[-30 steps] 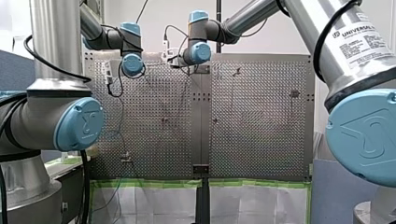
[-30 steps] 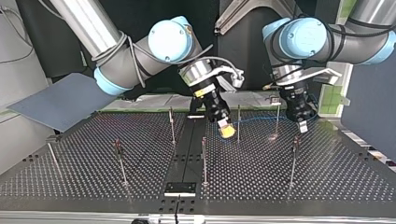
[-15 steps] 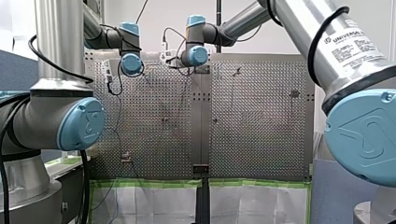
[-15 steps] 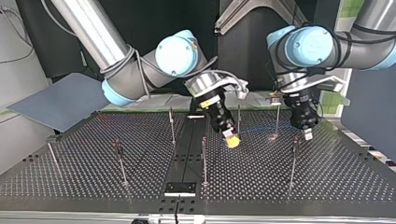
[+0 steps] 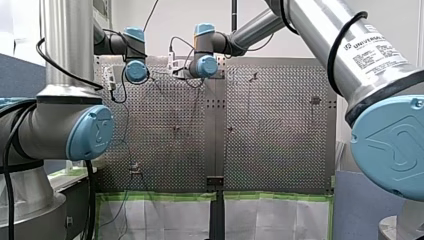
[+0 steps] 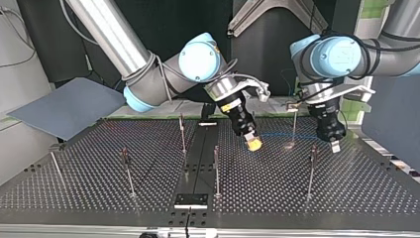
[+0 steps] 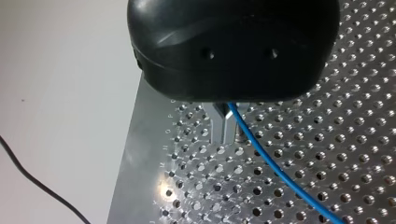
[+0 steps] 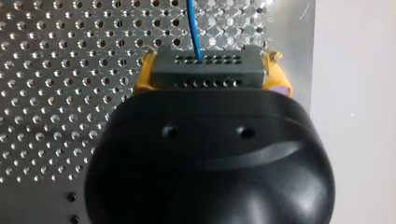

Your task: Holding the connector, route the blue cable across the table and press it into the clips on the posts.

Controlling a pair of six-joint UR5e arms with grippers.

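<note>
In the right wrist view my right gripper (image 8: 210, 63) is shut on the dark grey connector (image 8: 208, 75), one yellow pad on each side. The blue cable (image 8: 193, 28) leaves the connector ahead of the fingers. In the top view that gripper (image 6: 254, 144) hangs low over the plate right of the middle. From there the blue cable (image 6: 285, 135) runs to my left gripper (image 6: 335, 146), past a thin post (image 6: 294, 124). In the left wrist view the metal fingers (image 7: 219, 128) of my left gripper (image 7: 227, 134) are shut on the blue cable (image 7: 275, 170), just above the plate.
Several thin posts stand on the perforated table (image 6: 99, 188), among them a post (image 6: 311, 171) near my left gripper, a post (image 6: 216, 168) at the middle and a post (image 6: 127, 171) to the left. A grey panel (image 6: 64, 106) lies past the table's left corner. A black wire (image 7: 37, 184) lies off the plate's edge.
Both grippers have moved toward the top view's right. The right one carried the connector along and a little nearer the camera, and the left one shifted toward the plate's right edge.
</note>
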